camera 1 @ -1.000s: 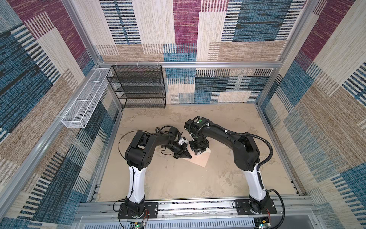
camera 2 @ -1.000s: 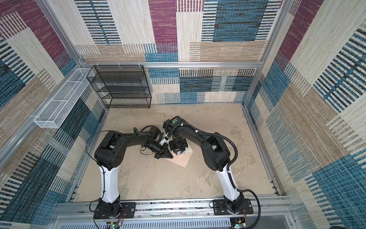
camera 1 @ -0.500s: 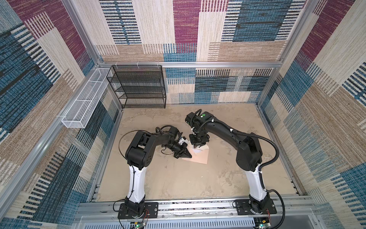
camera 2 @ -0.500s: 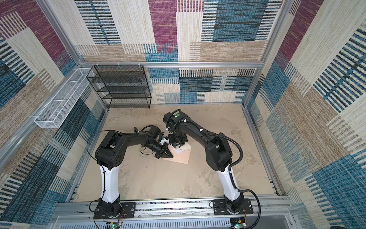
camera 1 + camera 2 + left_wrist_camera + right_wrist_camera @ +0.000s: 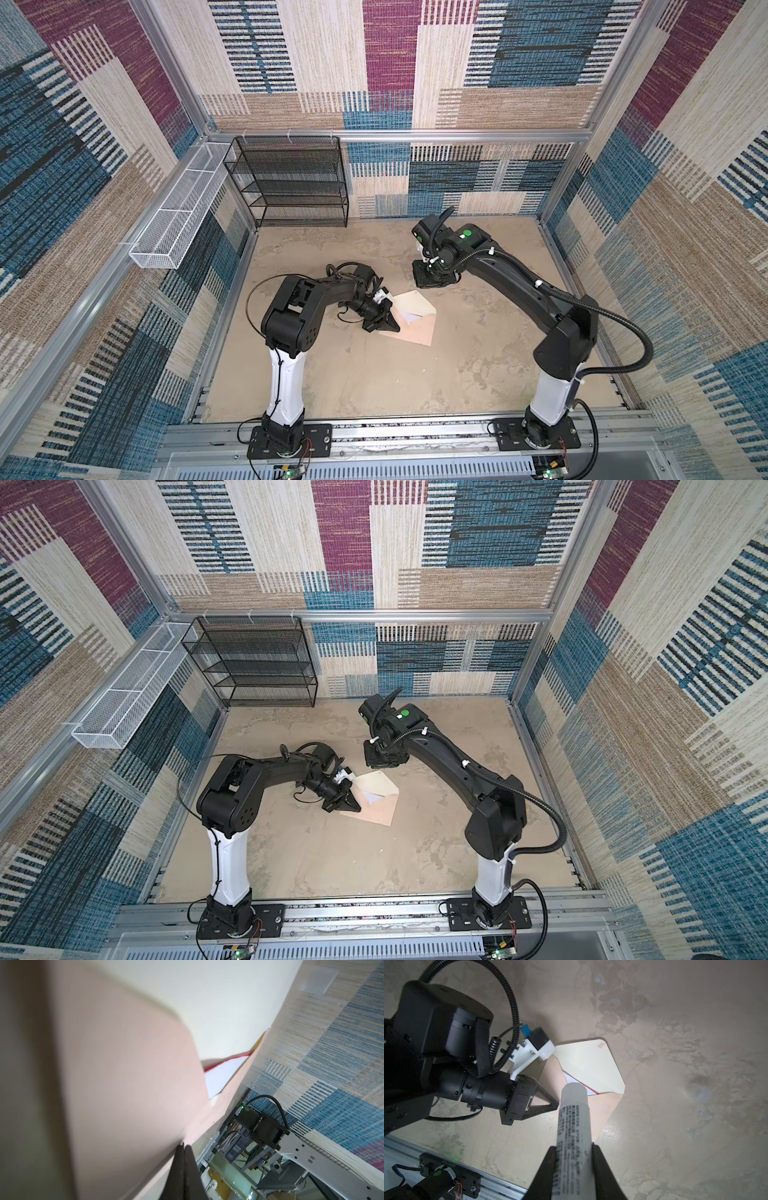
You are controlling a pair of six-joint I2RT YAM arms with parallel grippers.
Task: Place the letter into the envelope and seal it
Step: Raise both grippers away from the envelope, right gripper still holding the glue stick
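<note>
Sealing is being readied: the envelope (image 5: 604, 1109), letter (image 5: 224, 1076) inside, is being pinched in the closed left gripper (image 5: 184, 1147), while the white tube (image 5: 574, 1109) clamped in the right gripper (image 5: 573, 1148) is being lifted away from the flap (image 5: 587, 1064) beneath its tip.

one envelope (image 5: 415, 330), one letter (image 5: 226, 1076), one white tube (image 5: 574, 1126), one clear cap (image 5: 697, 1093), one black rack (image 5: 291, 183), one white basket (image 5: 178, 216).

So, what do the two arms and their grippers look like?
The left arm and right arm are black, each white just above its base. The right arm has a ribbed black hose and a round green mark. The left gripper and the right gripper are black and tapering.
</note>
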